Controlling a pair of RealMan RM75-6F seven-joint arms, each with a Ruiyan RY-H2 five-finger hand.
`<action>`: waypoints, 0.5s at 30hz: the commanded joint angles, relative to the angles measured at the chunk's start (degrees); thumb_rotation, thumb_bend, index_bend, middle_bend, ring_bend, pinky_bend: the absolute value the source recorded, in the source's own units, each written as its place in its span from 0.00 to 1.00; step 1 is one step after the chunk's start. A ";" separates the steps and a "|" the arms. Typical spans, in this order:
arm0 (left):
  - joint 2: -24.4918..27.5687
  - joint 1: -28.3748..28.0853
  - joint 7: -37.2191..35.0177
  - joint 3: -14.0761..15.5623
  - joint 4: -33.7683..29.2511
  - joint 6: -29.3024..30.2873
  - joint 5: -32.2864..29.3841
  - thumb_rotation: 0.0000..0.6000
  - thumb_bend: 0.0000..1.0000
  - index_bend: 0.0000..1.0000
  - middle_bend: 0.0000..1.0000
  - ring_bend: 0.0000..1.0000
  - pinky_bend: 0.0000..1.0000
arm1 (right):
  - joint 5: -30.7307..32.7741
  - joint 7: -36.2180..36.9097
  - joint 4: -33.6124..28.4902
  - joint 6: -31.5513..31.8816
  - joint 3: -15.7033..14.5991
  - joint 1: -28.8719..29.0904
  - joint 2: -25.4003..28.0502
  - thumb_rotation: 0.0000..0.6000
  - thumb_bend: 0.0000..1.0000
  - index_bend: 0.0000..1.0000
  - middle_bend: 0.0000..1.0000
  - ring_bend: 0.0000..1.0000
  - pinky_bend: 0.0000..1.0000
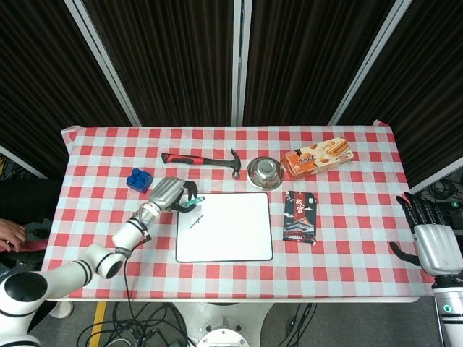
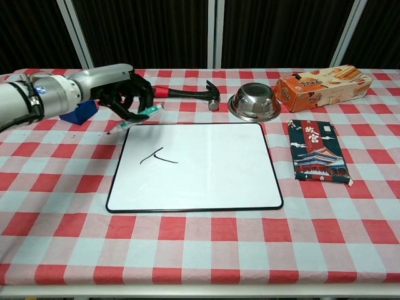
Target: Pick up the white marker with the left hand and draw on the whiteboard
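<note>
My left hand (image 2: 122, 95) (image 1: 172, 195) grips the white marker (image 2: 137, 118) (image 1: 192, 202), which slants down to the left with its dark tip just off the whiteboard's top left corner. The whiteboard (image 2: 206, 181) (image 1: 231, 235) lies flat in the table's middle and carries a short black angled stroke (image 2: 158, 156) near its upper left. The marker tip hangs above the tablecloth, not touching the board. My right hand (image 1: 436, 238) hovers at the table's right edge, fingers spread, holding nothing.
A red-handled hammer (image 2: 187, 92) lies behind the board. A steel bowl (image 2: 254, 101), an orange biscuit box (image 2: 322, 84) and a dark packet (image 2: 317, 159) sit to the right. Blue blocks (image 1: 139, 178) rest left of my left hand.
</note>
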 commanded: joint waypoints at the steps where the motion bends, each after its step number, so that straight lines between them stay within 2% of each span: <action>1: 8.80 4.40 22.75 1.74 -8.67 -0.90 -10.18 1.00 0.46 0.55 0.57 0.70 0.93 | -0.35 0.04 0.09 -0.25 -0.02 0.28 -0.26 1.00 0.15 0.00 0.01 0.00 0.00; 6: 9.97 4.74 39.46 1.29 -12.84 0.17 -22.69 1.00 0.46 0.50 0.55 0.70 0.93 | -1.10 0.33 0.22 0.02 -0.11 0.45 -0.75 1.00 0.15 0.00 0.01 0.00 0.00; 7: 9.84 4.57 41.86 1.26 -13.28 0.48 -24.63 1.00 0.46 0.47 0.54 0.70 0.92 | -1.21 0.39 0.27 0.19 -0.16 0.37 -0.79 1.00 0.15 0.00 0.01 0.00 0.00; 9: 9.89 4.08 46.55 1.29 -15.08 0.77 -28.98 1.00 0.46 0.36 0.49 0.68 0.88 | -1.42 0.65 0.38 0.75 -0.35 0.00 -0.84 1.00 0.15 0.00 0.01 0.00 0.00; 11: 10.67 3.70 49.81 1.08 -17.94 1.53 -32.75 1.00 0.45 0.23 0.38 0.59 0.79 | -1.58 1.01 0.53 1.54 -0.58 -0.58 -0.82 1.00 0.15 0.00 0.01 0.00 0.00; 12: 11.20 3.68 50.67 0.90 -19.49 2.08 -34.13 1.00 0.43 0.18 0.31 0.51 0.73 | -1.62 1.17 0.59 1.89 -0.66 -0.84 -0.77 1.00 0.15 0.00 0.01 0.00 0.00; 13: 12.00 3.83 50.99 0.59 -21.36 2.74 -35.20 1.00 0.40 0.15 0.24 0.42 0.64 | -1.66 1.32 0.64 2.22 -0.75 -1.09 -0.71 1.00 0.15 0.00 0.01 0.00 0.00; 15: 14.95 5.26 49.11 -0.49 -27.09 5.15 -35.17 1.00 0.36 0.13 0.17 0.31 0.48 | -1.85 1.73 0.84 3.15 -0.97 -1.78 -0.52 1.00 0.15 0.00 0.01 0.00 0.00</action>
